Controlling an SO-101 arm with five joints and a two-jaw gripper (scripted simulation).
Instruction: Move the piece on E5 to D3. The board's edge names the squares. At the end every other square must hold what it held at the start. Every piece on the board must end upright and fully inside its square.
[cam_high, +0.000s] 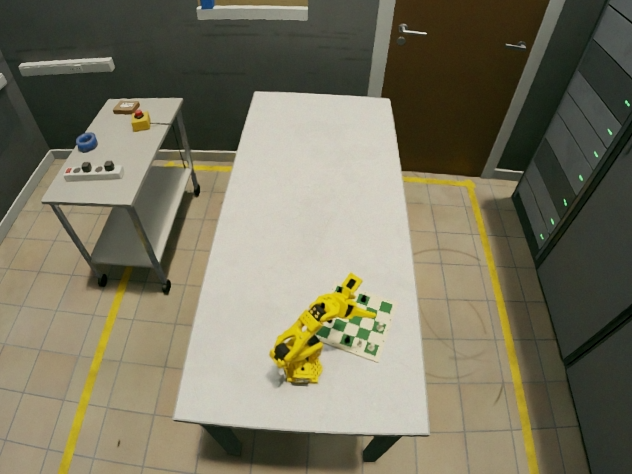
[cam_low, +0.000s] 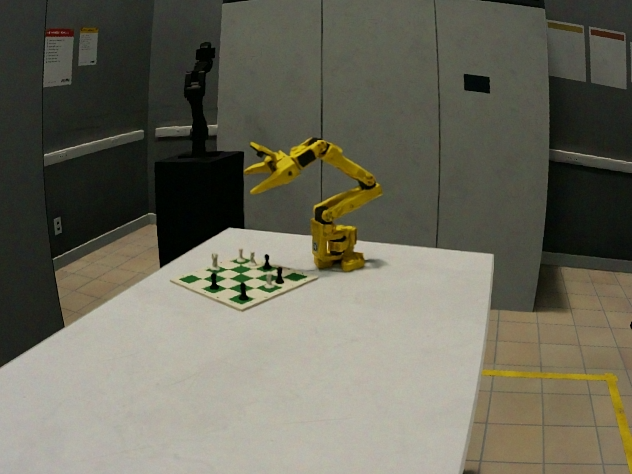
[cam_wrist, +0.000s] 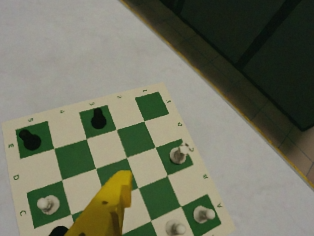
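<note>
The table (cam_high: 306, 204) ran long under me, its far end bare in the top view. The board (cam_wrist: 150, 127) sat near my base, one corner close to the table's edge; in my wrist view its lower part was cut off by the frame, and my own finger (cam_wrist: 111, 200) covered several squares in the middle. My arm (cam_low: 352, 193) was folded, holding my gripper (cam_low: 257, 170) high above the board and well apart from every piece, its fingers half spread and grasping nothing. The edge letters were small but readable: the black pawn (cam_wrist: 29, 140) stood upright on E5, in the board's far left corner as I saw it. D3 lay just past my fingertip, in full view. A second black piece (cam_wrist: 98, 118) stood along that same far row.
</note>
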